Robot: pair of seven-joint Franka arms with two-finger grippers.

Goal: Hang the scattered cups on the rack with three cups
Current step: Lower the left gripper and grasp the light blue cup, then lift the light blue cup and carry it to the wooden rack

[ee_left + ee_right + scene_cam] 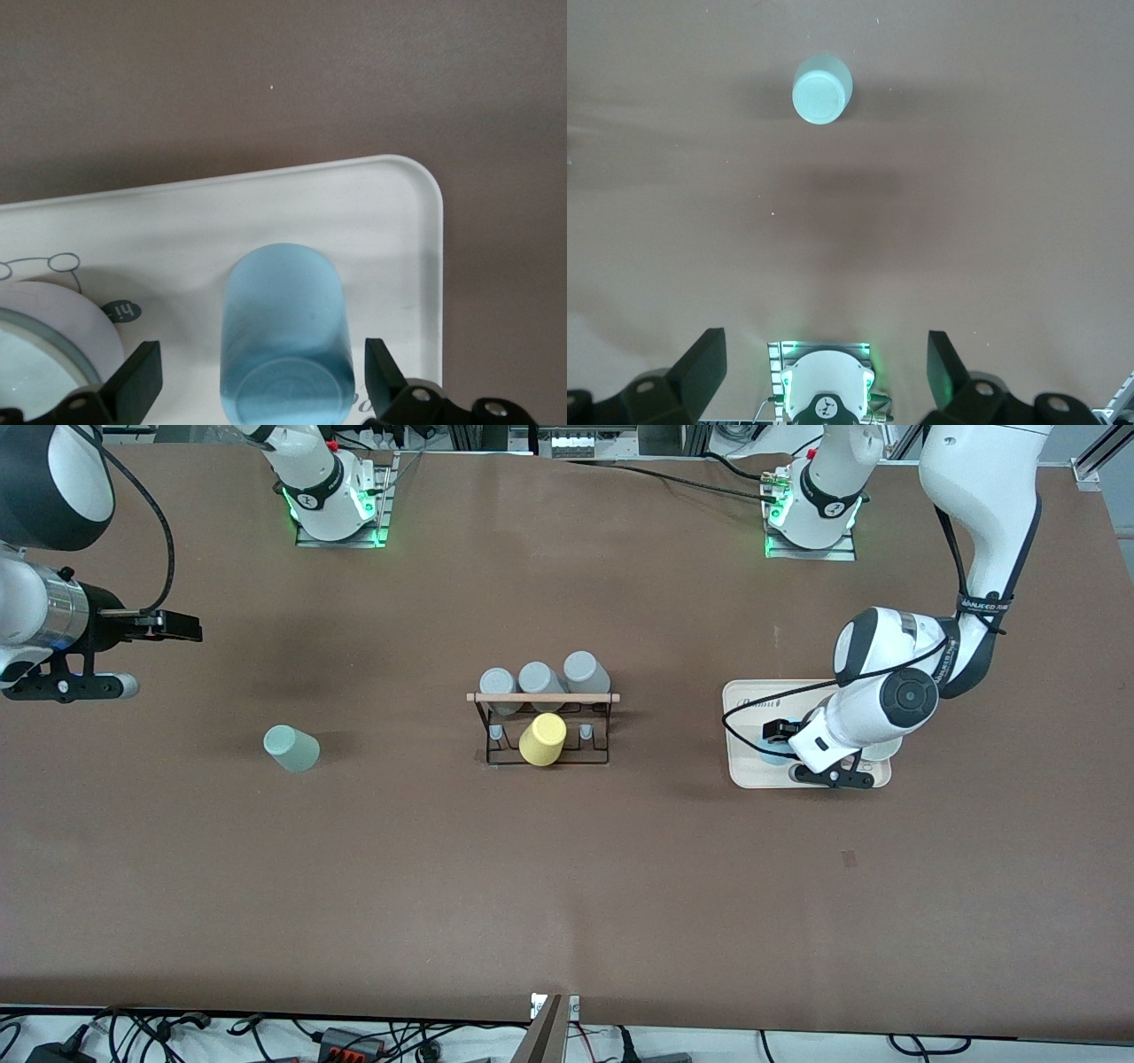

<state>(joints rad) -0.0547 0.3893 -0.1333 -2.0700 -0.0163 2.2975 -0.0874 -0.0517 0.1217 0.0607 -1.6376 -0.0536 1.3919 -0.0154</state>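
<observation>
Currently we see the left gripper (257, 381) spread wide around the light blue tumbler (283, 341) on the beige tray (354, 199). Right gripper (824, 367) waits, spread apart, above the counter (567, 886); sage green tumbler (291, 748) stands there.

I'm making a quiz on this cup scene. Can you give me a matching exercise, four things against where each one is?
Things:
1. light blue cup
2. sage green cup
3. yellow cup
4. grey cups

Places:
A. on the rack, on its side nearer the front camera
B. alone on the bare table, toward the right arm's end
C. on the beige tray, between the open fingers of the left hand
D. in a row along the rack, farther from the front camera

Pairs: 1-C, 2-B, 3-A, 4-D
</observation>
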